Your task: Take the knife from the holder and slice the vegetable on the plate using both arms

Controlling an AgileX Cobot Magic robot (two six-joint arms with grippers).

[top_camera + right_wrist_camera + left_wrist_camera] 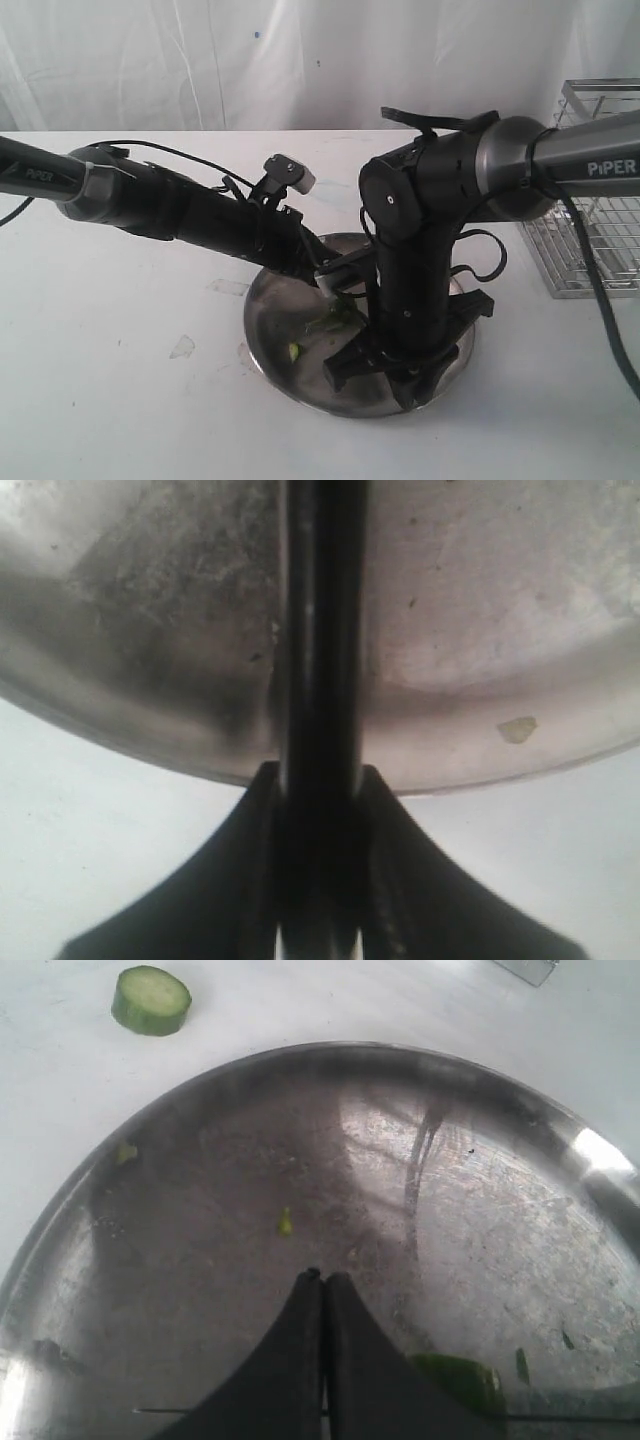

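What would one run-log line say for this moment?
left gripper shut beside vegetable | right gripper shut on knife | knife over plate

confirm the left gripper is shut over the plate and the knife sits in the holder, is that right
Not quite. The knife is not in the holder: the right gripper is clamped on it over the plate, as the right wrist view shows. The left gripper is indeed shut over the plate.

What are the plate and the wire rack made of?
The plate looks like steel: dull grey yet shiny, with reflections and fine scratches. The rack seems to be thin silver metal wire, woven in a grid, with a flat rim.
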